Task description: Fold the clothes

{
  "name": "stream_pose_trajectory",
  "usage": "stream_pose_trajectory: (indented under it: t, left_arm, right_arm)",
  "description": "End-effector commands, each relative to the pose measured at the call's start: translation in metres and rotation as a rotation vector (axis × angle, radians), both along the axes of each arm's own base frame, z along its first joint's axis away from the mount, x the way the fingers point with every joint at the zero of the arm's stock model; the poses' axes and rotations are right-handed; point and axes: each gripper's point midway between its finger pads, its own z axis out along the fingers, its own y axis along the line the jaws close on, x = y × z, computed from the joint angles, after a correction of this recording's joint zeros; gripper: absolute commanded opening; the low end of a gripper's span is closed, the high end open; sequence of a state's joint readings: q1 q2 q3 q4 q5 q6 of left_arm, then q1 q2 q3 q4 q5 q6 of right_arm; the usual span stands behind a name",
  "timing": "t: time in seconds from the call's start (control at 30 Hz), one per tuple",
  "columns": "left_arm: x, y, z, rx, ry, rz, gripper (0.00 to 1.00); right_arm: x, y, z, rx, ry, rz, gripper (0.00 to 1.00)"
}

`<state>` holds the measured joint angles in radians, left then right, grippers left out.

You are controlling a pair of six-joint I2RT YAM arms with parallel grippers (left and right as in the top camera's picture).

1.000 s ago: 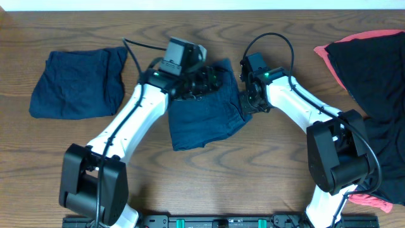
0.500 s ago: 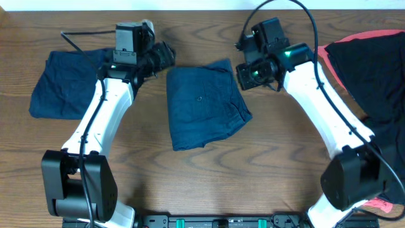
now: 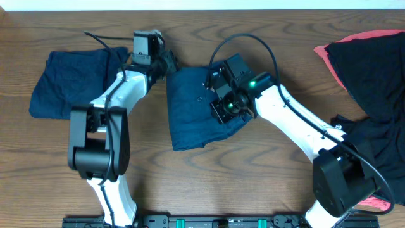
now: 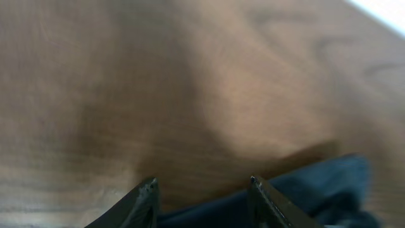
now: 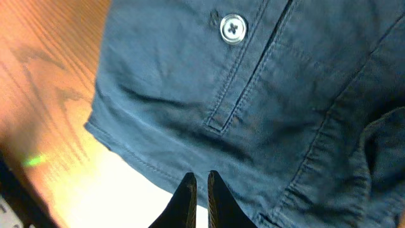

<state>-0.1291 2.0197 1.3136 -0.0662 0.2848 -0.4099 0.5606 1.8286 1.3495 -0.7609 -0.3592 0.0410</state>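
Note:
A folded pair of navy shorts [image 3: 190, 111] lies in the middle of the table. The right wrist view shows its button [image 5: 233, 28], fly seam and hem. A second folded navy pair [image 3: 76, 82] lies at the left. My left gripper [image 3: 169, 63] is at the top left corner of the middle shorts. Its fingers [image 4: 202, 187] are open, with navy fabric [image 4: 304, 190] low between them. My right gripper [image 3: 220, 107] is over the right part of the middle shorts. Its fingers [image 5: 201, 180] are shut, their tips at the hem.
A heap of black and red clothing [image 3: 370, 69] covers the right side of the wooden table [image 3: 253, 177]. A black cable loops above the right arm.
Both grippers were on the middle shorts, pulled away to the back, and have come back. The left gripper moved left to the corner. The right gripper moved down-left over the fabric.

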Motion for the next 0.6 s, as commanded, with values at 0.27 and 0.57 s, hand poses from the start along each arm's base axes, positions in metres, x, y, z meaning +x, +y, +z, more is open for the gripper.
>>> stream_pose_trajectory:
  t: [0.27, 0.57]
  left_arm:
    - [-0.046, 0.012, -0.05, 0.131, 0.23, -0.087, 0.4]
    - [-0.143, 0.031, -0.075, 0.191, 0.652, -0.066, 0.32]
  right_arm:
    - [-0.013, -0.022, -0.067, -0.084, 0.15, -0.04, 0.08]
    - [0.03, -0.084, -0.089, -0.306, 0.044, -0.206, 0.06]
